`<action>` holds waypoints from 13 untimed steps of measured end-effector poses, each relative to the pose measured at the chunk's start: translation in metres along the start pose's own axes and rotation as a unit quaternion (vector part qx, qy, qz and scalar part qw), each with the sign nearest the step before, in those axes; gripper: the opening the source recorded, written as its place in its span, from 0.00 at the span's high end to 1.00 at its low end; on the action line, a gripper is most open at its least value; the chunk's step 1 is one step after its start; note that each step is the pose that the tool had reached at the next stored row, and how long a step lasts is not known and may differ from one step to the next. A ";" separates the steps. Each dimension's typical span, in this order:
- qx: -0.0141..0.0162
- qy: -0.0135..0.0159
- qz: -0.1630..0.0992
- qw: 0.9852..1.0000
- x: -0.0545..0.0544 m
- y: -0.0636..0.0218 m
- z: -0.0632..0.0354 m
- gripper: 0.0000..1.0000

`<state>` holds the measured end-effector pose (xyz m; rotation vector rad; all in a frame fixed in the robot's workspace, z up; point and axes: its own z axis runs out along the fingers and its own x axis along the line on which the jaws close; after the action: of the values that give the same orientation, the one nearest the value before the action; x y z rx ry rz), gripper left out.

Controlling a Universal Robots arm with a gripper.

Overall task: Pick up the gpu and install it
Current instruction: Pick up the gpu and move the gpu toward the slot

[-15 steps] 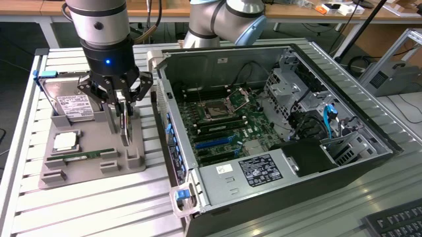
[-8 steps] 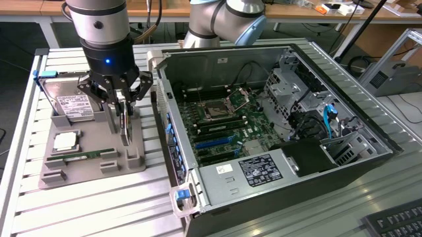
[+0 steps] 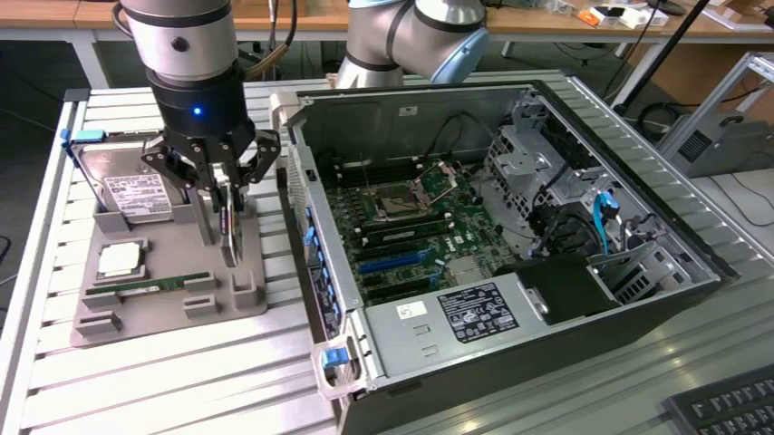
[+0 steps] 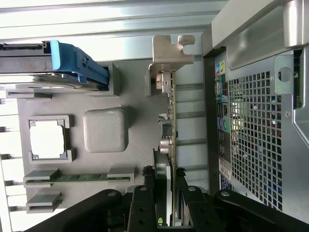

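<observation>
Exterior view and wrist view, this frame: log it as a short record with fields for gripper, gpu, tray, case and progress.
gripper: gripper over the gray tray, fingers closed on either side of the gpu
gpu: standing on edge along the tray side nearest the computer case; gripped around the middle of its length
tray: also holds hard drive, CPU, RAM stick
case: open, motherboard exposed, to the exterior view's right of the tray
progress: gpu not in the case; lifted or not, cannot tell
</observation>
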<state>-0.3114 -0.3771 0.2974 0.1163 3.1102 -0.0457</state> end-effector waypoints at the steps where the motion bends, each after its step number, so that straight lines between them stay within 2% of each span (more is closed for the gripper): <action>1: 0.000 0.000 0.000 1.000 0.000 0.0000 -0.0001 0.73; 13: 0.000 0.000 0.000 1.000 0.000 -0.0001 -0.0026 0.73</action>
<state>-0.3114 -0.3771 0.3001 0.1163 3.1102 -0.0458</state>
